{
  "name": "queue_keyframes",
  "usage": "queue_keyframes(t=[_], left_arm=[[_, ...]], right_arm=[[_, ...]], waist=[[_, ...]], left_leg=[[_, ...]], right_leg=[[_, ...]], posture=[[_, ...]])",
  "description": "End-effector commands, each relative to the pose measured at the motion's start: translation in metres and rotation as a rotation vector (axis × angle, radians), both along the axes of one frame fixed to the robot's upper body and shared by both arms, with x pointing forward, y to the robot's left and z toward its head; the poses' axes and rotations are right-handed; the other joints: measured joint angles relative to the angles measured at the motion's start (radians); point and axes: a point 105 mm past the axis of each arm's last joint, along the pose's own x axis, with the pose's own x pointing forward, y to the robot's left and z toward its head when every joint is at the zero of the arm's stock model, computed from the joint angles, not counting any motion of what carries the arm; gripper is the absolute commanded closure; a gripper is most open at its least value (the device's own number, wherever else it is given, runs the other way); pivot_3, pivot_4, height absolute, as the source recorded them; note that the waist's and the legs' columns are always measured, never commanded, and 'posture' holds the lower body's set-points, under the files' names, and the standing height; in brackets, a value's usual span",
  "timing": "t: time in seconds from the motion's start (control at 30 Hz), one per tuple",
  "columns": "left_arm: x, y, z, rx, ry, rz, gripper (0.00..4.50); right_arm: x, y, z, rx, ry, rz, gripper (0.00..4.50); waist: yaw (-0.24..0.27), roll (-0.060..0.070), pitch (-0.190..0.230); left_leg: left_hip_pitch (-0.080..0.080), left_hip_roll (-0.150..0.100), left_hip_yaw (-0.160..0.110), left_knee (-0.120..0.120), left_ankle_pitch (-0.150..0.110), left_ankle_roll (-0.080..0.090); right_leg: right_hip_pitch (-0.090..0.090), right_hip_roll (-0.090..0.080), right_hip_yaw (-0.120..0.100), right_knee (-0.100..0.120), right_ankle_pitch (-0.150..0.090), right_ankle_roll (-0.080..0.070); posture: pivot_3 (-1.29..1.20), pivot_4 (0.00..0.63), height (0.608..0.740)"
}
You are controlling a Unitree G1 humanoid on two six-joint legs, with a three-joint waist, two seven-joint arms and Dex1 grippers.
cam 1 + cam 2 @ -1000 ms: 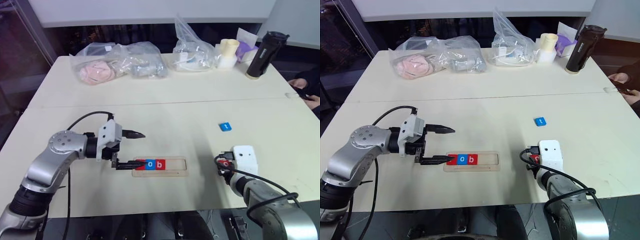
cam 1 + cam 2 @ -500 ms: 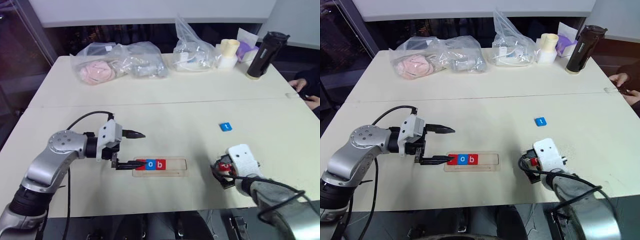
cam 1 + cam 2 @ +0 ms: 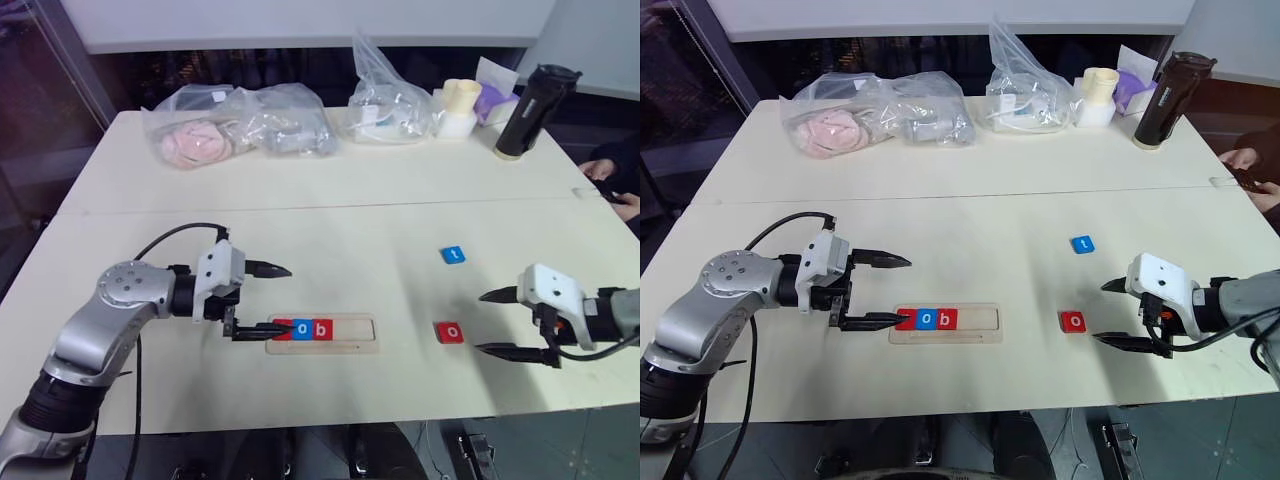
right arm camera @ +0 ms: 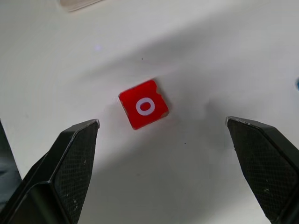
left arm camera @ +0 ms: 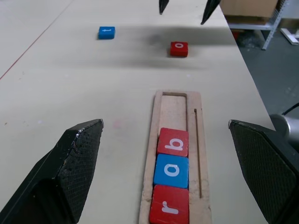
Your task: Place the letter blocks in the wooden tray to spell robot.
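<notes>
My fingers (image 4: 65, 172) are black with a fine woven, matt texture. The bench (image 3: 350, 215) is a smooth, matt cream surface. The wooden tray (image 5: 180, 140) is pale bare wood with a visible grain. The letter blocks (image 5: 172, 170) look painted and slightly glossy, as does the loose red o block (image 4: 143, 104). At the far side, clear plastic bags (image 3: 240, 125) look crinkled and shiny.

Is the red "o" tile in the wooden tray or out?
Out. The red "o" tile lies flat on the table, right of the wooden tray, letter up.
</notes>
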Motion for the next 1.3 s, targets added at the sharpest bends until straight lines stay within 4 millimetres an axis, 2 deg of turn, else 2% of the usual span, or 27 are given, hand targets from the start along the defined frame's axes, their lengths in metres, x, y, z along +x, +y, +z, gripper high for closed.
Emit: queue_keyframes(t=[0.03,0.1,0.37,0.7,0.77,0.83,0.87,0.97,1.17,1.3], left_arm=[[-0.004,-0.003,0.009,-0.005,-0.035,-0.024,0.00],[-0.006,-0.003,0.010,-0.006,-0.030,-0.030,0.00],[-0.012,0.001,0.009,-0.001,-0.022,-0.029,0.00],[-0.011,0.001,0.011,-0.003,-0.026,-0.019,0.00],[-0.012,0.002,0.011,-0.002,-0.027,-0.017,0.00],[-0.012,0.002,0.011,-0.002,-0.028,-0.015,0.00],[-0.011,0.002,0.011,-0.002,-0.029,-0.013,0.00],[-0.011,0.002,0.011,0.000,-0.031,-0.009,0.00],[-0.008,0.005,0.012,0.002,-0.036,0.005,0.00],[-0.008,0.004,0.011,0.001,-0.037,0.003,0.00]], right_arm=[[0.005,0.007,-0.004,0.041,0.012,0.034,0.02],[0.004,0.014,-0.010,0.053,0.025,0.067,0.02],[0.003,0.021,-0.026,0.036,0.049,0.099,0.02],[0.010,0.017,-0.035,0.028,0.030,0.074,0.02],[0.010,0.015,-0.037,0.016,0.033,0.077,0.57],[0.010,0.014,-0.040,0.006,0.039,0.084,1.31],[0.009,0.014,-0.041,0.005,0.042,0.087,1.94],[0.009,0.017,-0.040,0.010,0.038,0.097,3.40],[0.013,0.056,-0.007,0.092,-0.048,0.171,3.39],[0.013,0.095,0.024,0.140,-0.102,0.265,3.39]], waist=[[0.001,0.000,0.000],[0.002,0.000,0.000],[0.004,0.000,0.000],[0.004,0.000,0.000],[0.003,0.000,0.000],[0.004,0.000,0.000],[0.004,0.000,0.000],[0.004,0.000,0.000],[-0.001,0.002,0.000],[0.001,0.002,0.000]], left_leg=[[0.000,0.000,0.000,0.000,0.000,0.000],[0.000,0.000,0.000,0.000,0.000,0.000],[-0.001,0.000,0.000,0.000,0.000,0.000],[-0.001,0.000,0.000,0.000,0.000,0.000],[-0.001,0.000,0.000,0.000,0.000,0.000],[-0.001,0.000,0.000,0.000,0.000,0.000],[-0.001,0.000,0.000,0.000,0.000,0.000],[-0.001,0.000,0.000,0.000,0.000,0.000],[-0.001,0.000,0.000,0.000,0.000,0.000],[-0.001,0.000,0.000,0.000,0.000,-0.001]], right_leg=[[0.000,0.000,0.000,0.000,0.000,0.000],[0.000,0.000,0.000,0.000,0.000,0.000],[0.000,-0.002,0.000,0.000,0.000,0.000],[-0.001,-0.002,0.000,0.000,0.000,0.000],[0.000,-0.002,0.000,0.000,0.000,0.000],[0.000,-0.002,0.000,0.000,0.000,0.000],[0.000,-0.002,0.000,0.000,0.000,0.000],[-0.001,-0.002,0.000,0.000,0.000,0.000],[-0.001,-0.002,0.000,0.000,0.000,0.000],[-0.002,-0.002,0.000,0.000,0.000,-0.001]], posture=[[0.00,0.150,0.740],[0.00,0.150,0.740],[0.00,0.150,0.740],[0.00,0.150,0.740],[0.00,0.150,0.740],[0.00,0.150,0.740],[0.00,0.150,0.740],[0.00,0.150,0.740],[0.00,0.150,0.740],[0.00,0.150,0.740]])
